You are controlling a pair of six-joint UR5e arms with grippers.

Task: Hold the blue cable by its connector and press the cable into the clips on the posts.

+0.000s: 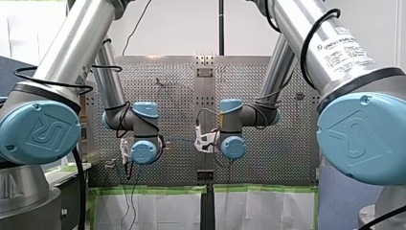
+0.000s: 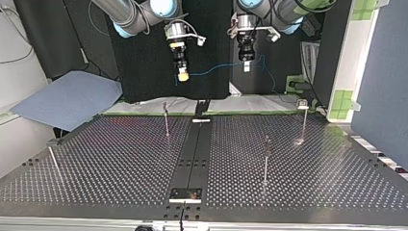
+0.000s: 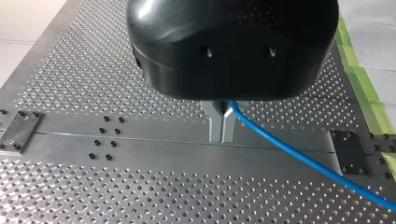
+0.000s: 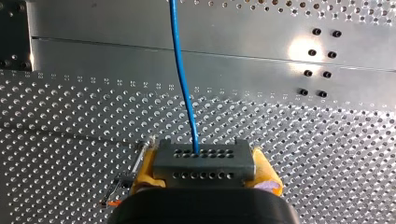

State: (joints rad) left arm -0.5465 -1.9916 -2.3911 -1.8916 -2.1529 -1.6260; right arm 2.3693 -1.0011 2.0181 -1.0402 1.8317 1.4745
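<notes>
Seen in the right wrist view, my right gripper (image 4: 204,171) is shut with its yellow pads on a grey connector (image 4: 203,158) that has rows of holes. The blue cable (image 4: 183,84) leaves that connector and runs ahead over the table. My left gripper (image 3: 222,138) has its metal fingers shut on the blue cable (image 3: 299,156), which trails away to one side. Across the table in the top view, both grippers hang high above the far edge, right gripper (image 2: 182,74) and left gripper (image 2: 246,65), with the cable (image 2: 216,70) sagging between them. Thin posts (image 2: 166,120) (image 2: 266,161) (image 2: 303,120) stand below, apart from the cable.
The perforated table (image 2: 120,163) has a smooth centre rail (image 2: 192,159) with a small plate (image 2: 185,194) at its near end. Another thin post (image 2: 53,161) leans at the top view's left. A blue sheet (image 2: 67,98) lies beyond the table's corner there.
</notes>
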